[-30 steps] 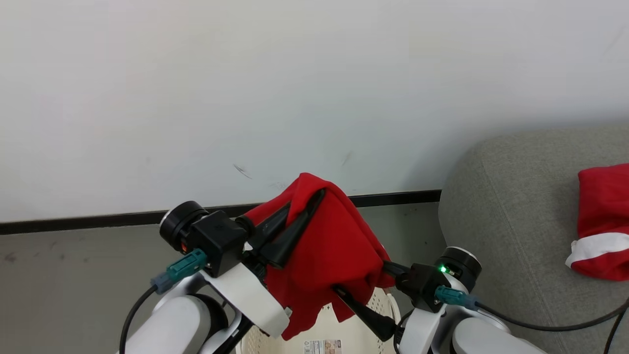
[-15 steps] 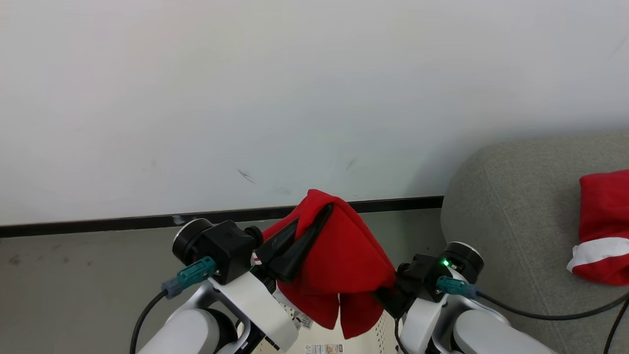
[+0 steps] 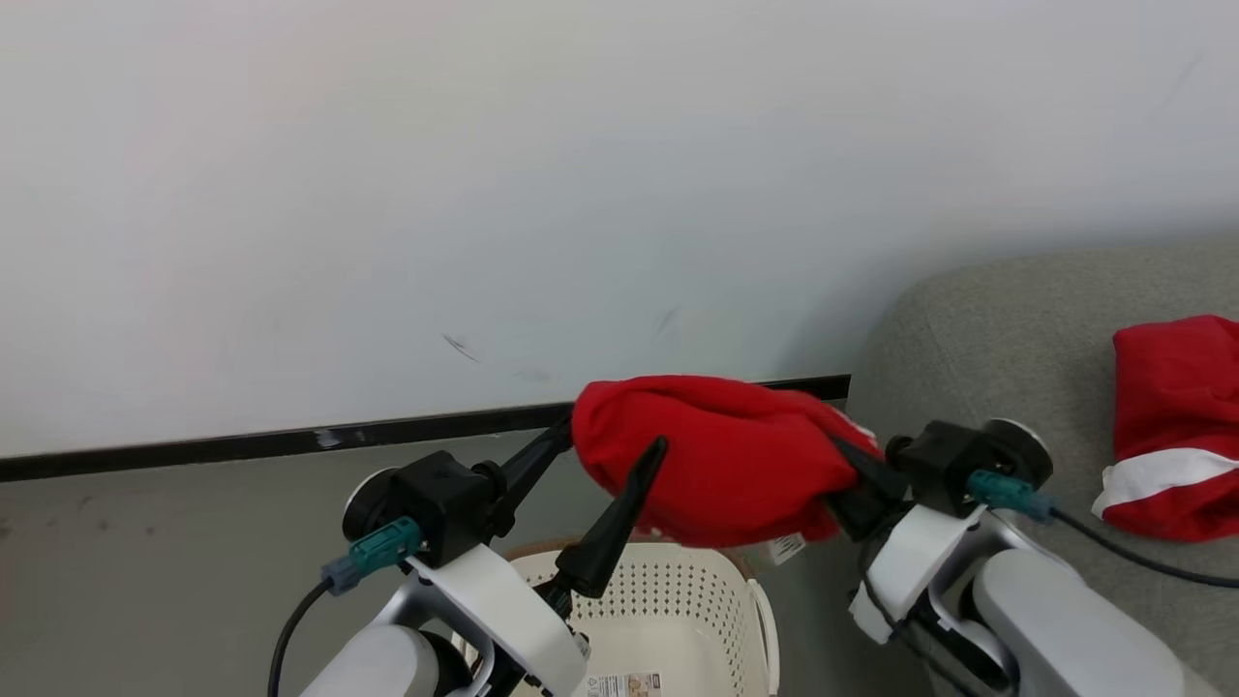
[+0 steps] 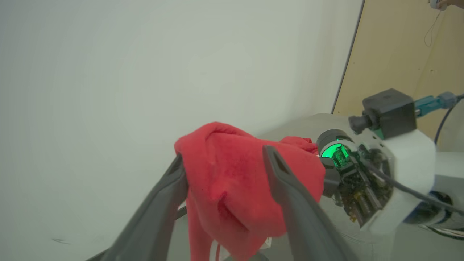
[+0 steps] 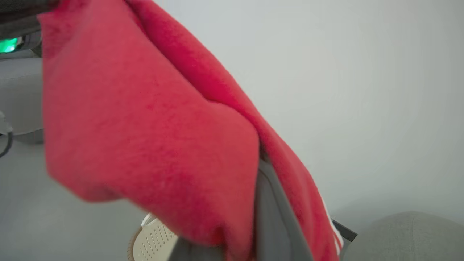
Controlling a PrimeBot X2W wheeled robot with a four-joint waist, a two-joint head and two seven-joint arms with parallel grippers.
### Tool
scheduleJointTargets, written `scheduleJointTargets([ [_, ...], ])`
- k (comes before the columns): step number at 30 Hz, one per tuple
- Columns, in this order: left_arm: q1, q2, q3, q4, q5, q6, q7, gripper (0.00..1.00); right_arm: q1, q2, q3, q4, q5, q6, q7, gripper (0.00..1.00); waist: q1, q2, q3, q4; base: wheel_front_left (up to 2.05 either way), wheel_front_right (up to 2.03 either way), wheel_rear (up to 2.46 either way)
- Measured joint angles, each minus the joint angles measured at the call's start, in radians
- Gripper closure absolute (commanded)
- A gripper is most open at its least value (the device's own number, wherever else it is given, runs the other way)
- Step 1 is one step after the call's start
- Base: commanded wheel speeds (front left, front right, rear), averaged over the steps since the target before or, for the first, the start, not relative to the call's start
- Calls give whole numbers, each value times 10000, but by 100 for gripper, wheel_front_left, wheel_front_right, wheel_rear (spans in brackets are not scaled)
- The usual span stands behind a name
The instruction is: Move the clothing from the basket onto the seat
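The garment (image 3: 716, 463) hangs in the air above the basket (image 3: 678, 592), bunched btwn the two arms and not yet over the sofa (image 3: 978, 358). We read the right pincer (image 3: 857, 484) as clamped on its right end. The left pincer (image 3: 615, 433) stands open, its fingers (image 3: 619, 513) either side of the left end, w/ cloth btwn them but not pinched.

Risks, as we judge them:
- **Slip:** w/ one pincer gripping, the whole weight hangs from a small bite of soft fabric. If that bite is shallow, the cloth could slide out and drop into the basket or onto the floor (image 3: 194, 542).
- **Snag:** the free end could catch on an open left finger as the right arm swings toward the sofa, tugging the cloth loose.
- **Drag:** the dangling part may catch the basket rim (image 3: 542, 554).

We cannot tell how deep the grip is, since the right fingers are buried in fabric.

Materials:
- **Garment:** bright red, fuzzy, fleece-like and limp, w/ a white tag (image 3: 789, 549) below it.
- **Basket:** hard cream plastic, perforated wall, brown rim, sticker (image 3: 629, 685) on the bottom. No cloth in the part we see.
- **Sofa:** grey woven fabric w/ rounded edges. It carries a second garment (image 3: 1171, 416), red w/ a white band.
- **Behind:** a plain pale wall (image 3: 484, 194) and dark skirting (image 3: 290, 440).
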State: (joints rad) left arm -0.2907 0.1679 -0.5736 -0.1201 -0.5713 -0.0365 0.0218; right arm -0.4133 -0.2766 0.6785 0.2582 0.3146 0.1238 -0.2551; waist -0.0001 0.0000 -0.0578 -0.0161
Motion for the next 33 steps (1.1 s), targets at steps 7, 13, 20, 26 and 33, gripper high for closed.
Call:
scheduleJointTargets([
  [7,149,-161,-182,322,-161,-48,-280,0,424,-332,-1404,-339,-8,0,0,100,0,0,25,-291,0,0,0],
  [13,161,-401,-439,690,-180,-205,-502,0,1141,-727,-2861,-596,-224,0,0,100,0,0,30,-619,0,0,0],
  [20,159,-564,-828,1080,-182,-468,-746,0,2220,-834,-4594,-918,-566,0,0,100,1,0,30,-1074,0,0,0],
  [26,151,-702,-1174,1342,-180,-619,-949,0,3209,-805,-5731,-1220,-709,0,2,100,1,0,31,-1515,0,0,0],
  [33,121,-740,-1379,1601,-178,-692,-1262,0,4160,-619,-6516,-1643,-976,0,2,100,1,0,43,-2080,0,0,0],
])
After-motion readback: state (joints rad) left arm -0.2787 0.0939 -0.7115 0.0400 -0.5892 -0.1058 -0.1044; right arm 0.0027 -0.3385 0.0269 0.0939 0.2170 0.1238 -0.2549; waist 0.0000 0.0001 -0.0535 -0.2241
